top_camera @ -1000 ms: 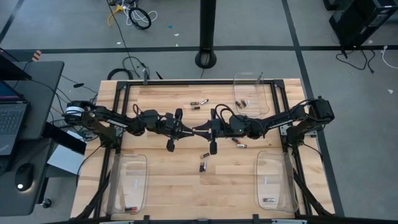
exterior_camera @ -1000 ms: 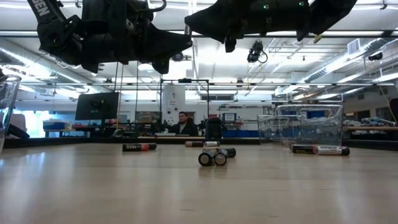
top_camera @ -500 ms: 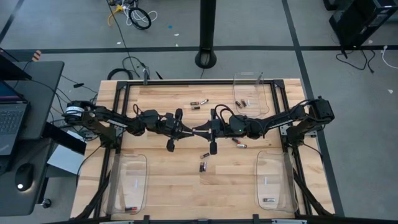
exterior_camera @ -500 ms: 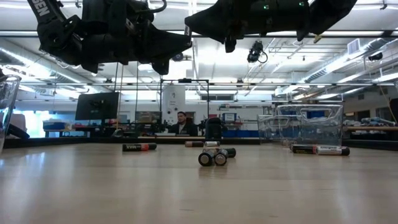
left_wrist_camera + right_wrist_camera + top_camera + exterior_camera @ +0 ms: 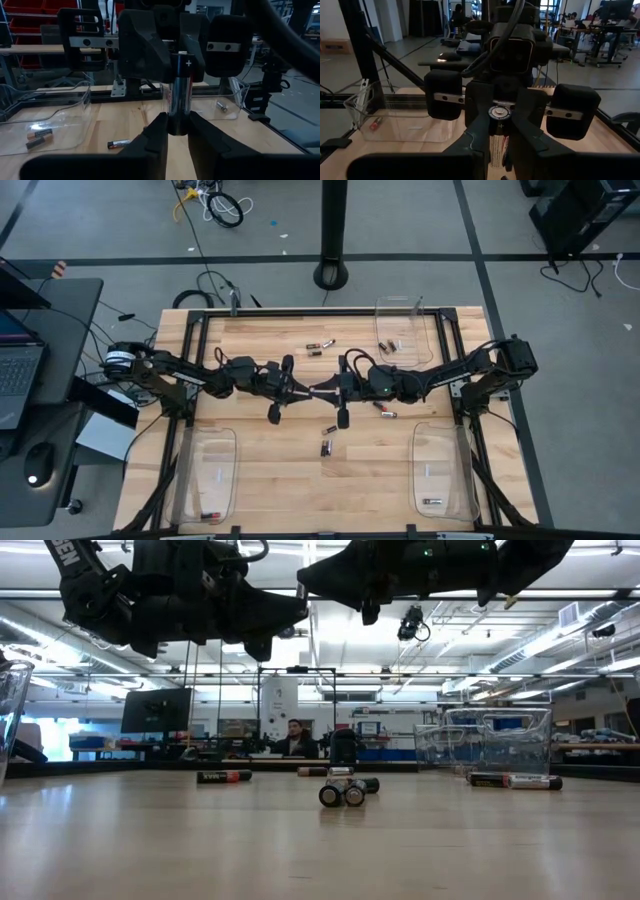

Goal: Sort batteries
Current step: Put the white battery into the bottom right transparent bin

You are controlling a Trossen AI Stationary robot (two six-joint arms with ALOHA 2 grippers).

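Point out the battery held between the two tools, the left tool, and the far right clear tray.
Battery (image 5: pixel 179 87), left wrist view: middle of its silvery body.
Left tool (image 5: pixel 176 132), left wrist view: midway between its fingertips.
Far right clear tray (image 5: pixel 425 330), high view: bare floor near its right wall.

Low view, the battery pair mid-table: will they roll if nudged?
The pair lies on the flat bare table, round ends facing the camera, so it likely rolls sideways easily. They seem to touch; nudging one probably moves both.
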